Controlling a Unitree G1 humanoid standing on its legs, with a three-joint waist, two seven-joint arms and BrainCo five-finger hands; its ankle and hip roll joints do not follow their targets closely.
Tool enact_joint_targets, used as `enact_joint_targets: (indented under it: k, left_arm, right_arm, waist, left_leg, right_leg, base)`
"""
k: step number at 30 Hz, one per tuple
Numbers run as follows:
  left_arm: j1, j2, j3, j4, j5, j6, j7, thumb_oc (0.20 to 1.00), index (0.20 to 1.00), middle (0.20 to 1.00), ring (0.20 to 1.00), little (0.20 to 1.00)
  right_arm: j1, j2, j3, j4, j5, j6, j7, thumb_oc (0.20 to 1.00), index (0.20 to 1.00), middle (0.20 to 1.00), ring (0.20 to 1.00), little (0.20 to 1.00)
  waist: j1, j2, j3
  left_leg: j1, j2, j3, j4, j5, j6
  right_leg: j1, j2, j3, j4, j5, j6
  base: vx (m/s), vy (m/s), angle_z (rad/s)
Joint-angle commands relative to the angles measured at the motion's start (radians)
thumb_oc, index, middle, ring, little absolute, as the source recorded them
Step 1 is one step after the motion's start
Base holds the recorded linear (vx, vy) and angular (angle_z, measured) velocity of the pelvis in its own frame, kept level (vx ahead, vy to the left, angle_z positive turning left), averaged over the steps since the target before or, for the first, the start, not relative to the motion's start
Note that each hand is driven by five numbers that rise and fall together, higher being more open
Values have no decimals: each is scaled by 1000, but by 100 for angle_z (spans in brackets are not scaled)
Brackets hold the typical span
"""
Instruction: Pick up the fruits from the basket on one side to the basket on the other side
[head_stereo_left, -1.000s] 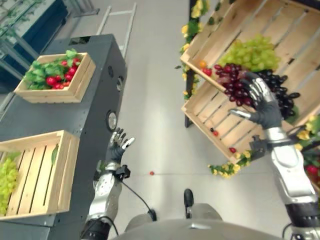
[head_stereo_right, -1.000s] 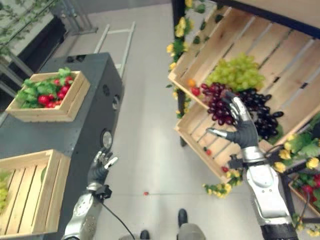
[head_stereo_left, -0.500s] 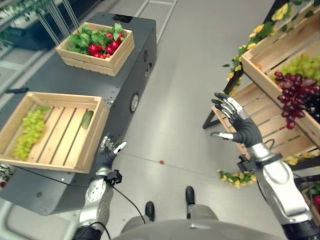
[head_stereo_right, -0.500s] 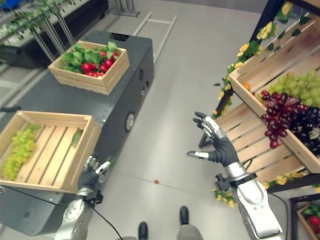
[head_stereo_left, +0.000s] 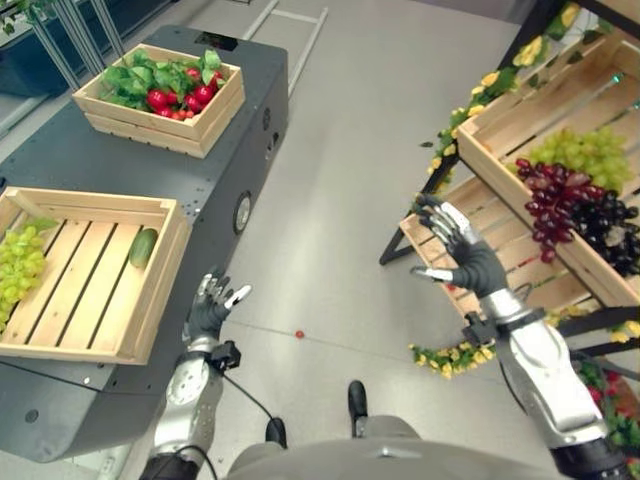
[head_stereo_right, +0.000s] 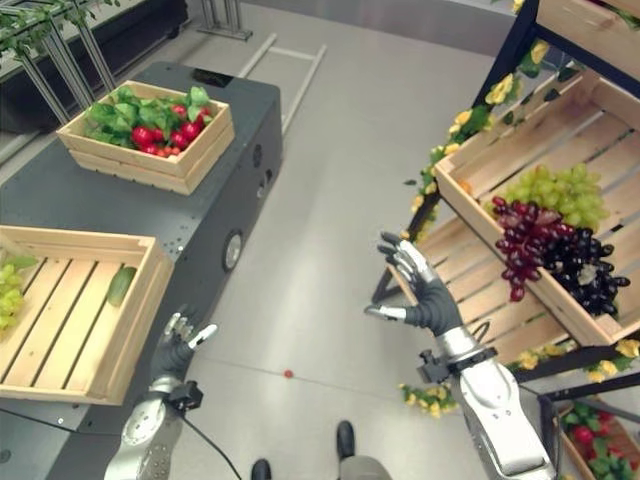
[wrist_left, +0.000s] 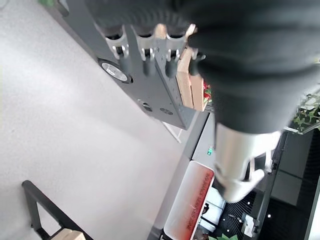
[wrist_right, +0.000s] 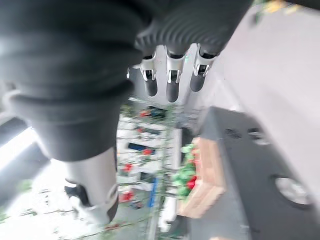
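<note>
Your right hand (head_stereo_left: 470, 262) is raised over the floor, fingers spread and relaxed, holding nothing. It hangs just in front of the lower crate (head_stereo_left: 520, 272) of the tilted wooden shelf (head_stereo_right: 556, 135) on your right, apart from the fruit. In its own wrist view the fingers (wrist_right: 169, 75) run out straight with nothing between them.

The grapes you are after lie in the upper crate (head_stereo_left: 480, 122) of that shelf, heaped toward its lower front edge: a green bunch (head_stereo_right: 555, 192) highest, a red bunch (head_stereo_right: 524, 240) spilling over the front board, and a dark bunch (head_stereo_right: 588, 272) beside the red one on the far right. A small orange fruit (head_stereo_right: 465, 186) sits at the crate's left corner. Yellow flowers (head_stereo_left: 455, 358) trail along the shelf frame and on the floor below it.

Your left hand (head_stereo_left: 211, 308) is low by the near right corner of the dark grey cart (head_stereo_left: 120, 160), fingers loosely extended and empty; its wrist view shows the fingers (wrist_left: 145, 47) straight.

On the cart's near end stands a slatted wooden crate (head_stereo_left: 160, 285). It holds a green grape bunch (head_stereo_left: 18, 268) against its left edge and a small green cucumber-like item (head_stereo_left: 143, 247) near its right wall. At the cart's far end a smaller crate (head_stereo_left: 195, 128) is packed with red fruit (head_stereo_left: 180, 93) and green leaves (head_stereo_left: 128, 80).

A small red item (head_stereo_left: 299, 334) lies on the floor between the cart and the shelf.
</note>
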Motion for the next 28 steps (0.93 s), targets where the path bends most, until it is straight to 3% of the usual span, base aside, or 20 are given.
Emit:
enact_joint_targets:
  k: [1, 4, 6, 8, 10, 13, 21, 24, 28]
  left_arm:
    - [3, 31, 9, -22, 66, -44, -7, 1000, 1000, 1000, 1000, 1000]
    - [-12, 36, 6, 30, 87, -44, -14, 1000, 1000, 1000, 1000, 1000]
    - [-24, 35, -1, 76, 97, -42, -15, 1000, 1000, 1000, 1000, 1000]
    - [-48, 26, -21, 141, 126, -33, -19, 1000, 1000, 1000, 1000, 1000]
    - [-49, -2, -20, 204, 146, -32, -14, 1000, 1000, 1000, 1000, 1000]
    - [-57, -9, -15, 242, 140, -30, -5, 1000, 1000, 1000, 1000, 1000]
    - [-130, -44, -28, 626, 169, 8, -25, 1000, 1000, 1000, 1000, 1000]
    - [-189, -80, -18, 934, 209, 66, -58, 1000, 1000, 1000, 1000, 1000]
    - [-200, -95, 1, 1084, 267, 128, -91, 1000, 1000, 1000, 1000, 1000]
  right_arm:
    - [-17, 12, 12, 68, -58, -31, -56, 1000, 1000, 1000, 1000, 1000]
    - [-18, 31, 10, 202, -91, -28, -87, 1000, 1000, 1000, 1000, 1000]
    - [-22, 43, 11, 288, -98, -25, -104, 1000, 1000, 1000, 1000, 1000]
    - [-26, 58, 19, 401, -107, -27, -129, 1000, 1000, 1000, 1000, 1000]
    - [-28, 77, 37, 499, -87, -19, -134, 1000, 1000, 1000, 1000, 1000]
    - [-37, 91, 50, 563, -79, -14, -142, 1000, 1000, 1000, 1000, 1000]
    - [-118, 131, 105, 992, -76, 24, -147, 1000, 1000, 1000, 1000, 1000]
    - [-171, 172, 116, 1307, -93, 76, -134, 1000, 1000, 1000, 1000, 1000]
    - [-189, 199, 67, 1497, -86, 125, -120, 1000, 1000, 1000, 1000, 1000]
  waist:
    - [19, 46, -13]
    - [14, 67, 7]
    - [3, 81, 15]
    - [-17, 86, 2]
    - [-8, 81, -25]
    - [7, 78, -30]
    - [40, 94, -53]
    - [46, 98, -70]
    - [49, 104, -90]
  left_leg:
    - [-22, -23, -30, 2, -73, 19]
    - [-33, -32, -52, -4, -50, 23]
    - [-41, -45, -77, -5, -33, 28]
    - [-54, -68, -112, -5, -17, 34]
    - [-68, -88, -140, -5, 0, 35]
    - [-84, -95, -147, -5, 12, 28]
    - [-87, -79, -153, -3, 10, 13]
    - [-73, -71, -166, -6, 3, 6]
    - [-47, -65, -174, -6, -10, 4]
  right_leg:
    - [-91, 6, 52, 101, -41, 82]
    - [-128, 13, 75, 170, -54, 85]
    - [-139, 41, 129, 196, -71, 74]
    - [-122, 134, 251, 226, -128, 36]
    - [-77, 213, 268, 218, -174, -13]
    - [-59, 193, 218, 188, -171, -14]
    - [-14, 185, 213, 74, -135, -19]
    - [16, 180, 198, 36, -132, -27]
    - [52, 179, 189, 15, -139, -35]
  base:
    - [-51, 95, 4]
    - [-96, 147, 14]
    - [-92, 168, 30]
    - [-69, 151, 44]
    - [0, 58, 86]
    - [-26, -39, 27]
    - [29, -78, 3]
    - [71, -79, 8]
    - [93, -45, 11]
